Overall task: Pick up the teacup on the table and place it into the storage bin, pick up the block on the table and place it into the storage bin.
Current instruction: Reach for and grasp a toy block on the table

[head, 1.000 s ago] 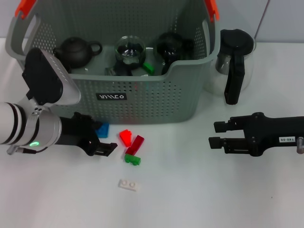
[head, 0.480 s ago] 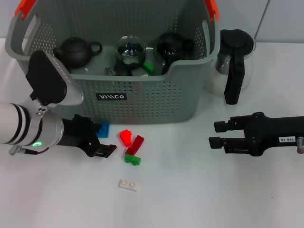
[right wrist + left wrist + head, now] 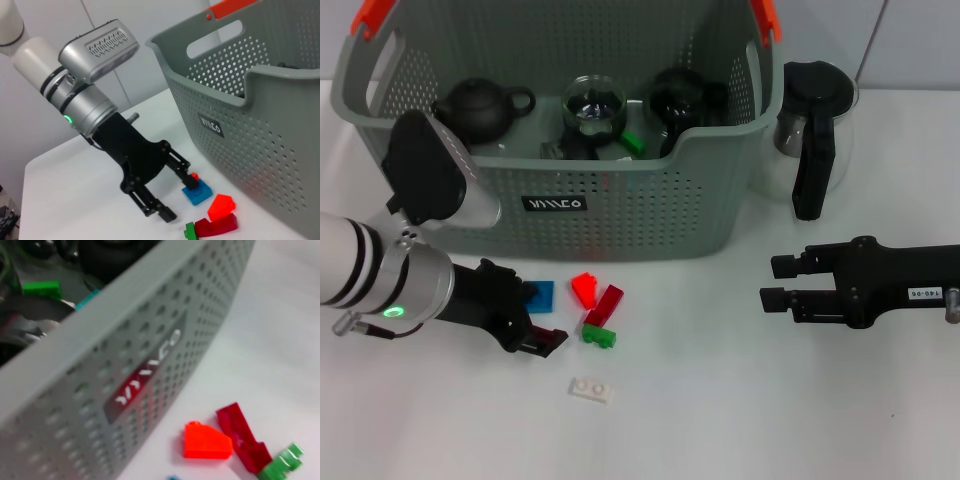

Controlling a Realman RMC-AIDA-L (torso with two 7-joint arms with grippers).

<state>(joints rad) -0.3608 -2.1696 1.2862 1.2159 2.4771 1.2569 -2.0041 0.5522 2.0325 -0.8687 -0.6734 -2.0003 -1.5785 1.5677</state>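
Blocks lay loose before the bin. Left gripper hung low with jaws spread, blue block just beside its far finger, not yet lined up for a grasp. Right gripper idled open, well apart.

Grey perforated storage bin upright, blocks just before it, apparently loose

Left gripper spread low; right gripper parted, idle.
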